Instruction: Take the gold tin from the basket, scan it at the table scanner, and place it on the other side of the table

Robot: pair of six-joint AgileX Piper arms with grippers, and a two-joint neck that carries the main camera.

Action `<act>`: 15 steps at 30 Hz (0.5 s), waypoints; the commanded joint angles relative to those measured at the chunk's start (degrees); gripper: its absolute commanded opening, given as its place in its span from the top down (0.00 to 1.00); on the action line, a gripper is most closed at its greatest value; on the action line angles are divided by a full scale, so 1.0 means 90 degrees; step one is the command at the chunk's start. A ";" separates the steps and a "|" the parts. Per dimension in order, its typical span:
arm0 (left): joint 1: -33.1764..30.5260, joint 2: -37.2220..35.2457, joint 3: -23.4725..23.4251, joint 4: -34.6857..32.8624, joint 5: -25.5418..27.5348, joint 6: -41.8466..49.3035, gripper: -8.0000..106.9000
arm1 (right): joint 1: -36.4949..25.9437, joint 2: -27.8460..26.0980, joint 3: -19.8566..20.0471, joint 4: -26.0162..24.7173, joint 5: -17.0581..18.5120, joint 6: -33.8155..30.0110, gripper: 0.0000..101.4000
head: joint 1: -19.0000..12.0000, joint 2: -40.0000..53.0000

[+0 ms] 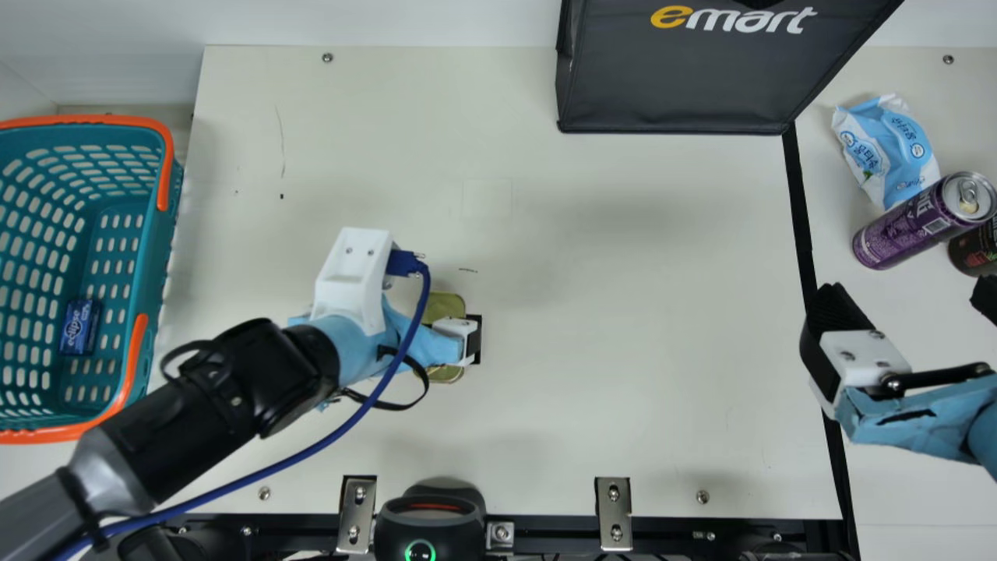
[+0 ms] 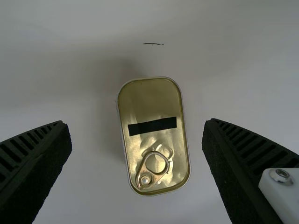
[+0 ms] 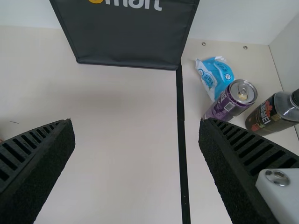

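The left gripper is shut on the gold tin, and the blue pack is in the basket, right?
Not shut: the left wrist view shows the left gripper open, with a gap between each finger and the gold tin. The blue pack is indeed in the basket.

We are looking at what is seeming a robotics lab arranged as a shop checkout, because we are seeing robot arms point(image 1: 199, 417), a scanner point(image 1: 428, 530) at the table point(image 1: 623, 351), a shopping basket point(image 1: 86, 120) and a dark bag point(image 1: 670, 86).
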 commanded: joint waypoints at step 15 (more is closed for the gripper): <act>-0.0571 0.1103 -0.0751 0.0840 0.0539 -0.1823 0.15 | 0.0000 0.0000 0.0000 0.0000 0.0006 0.0000 0.06 | -0.0194 -0.0010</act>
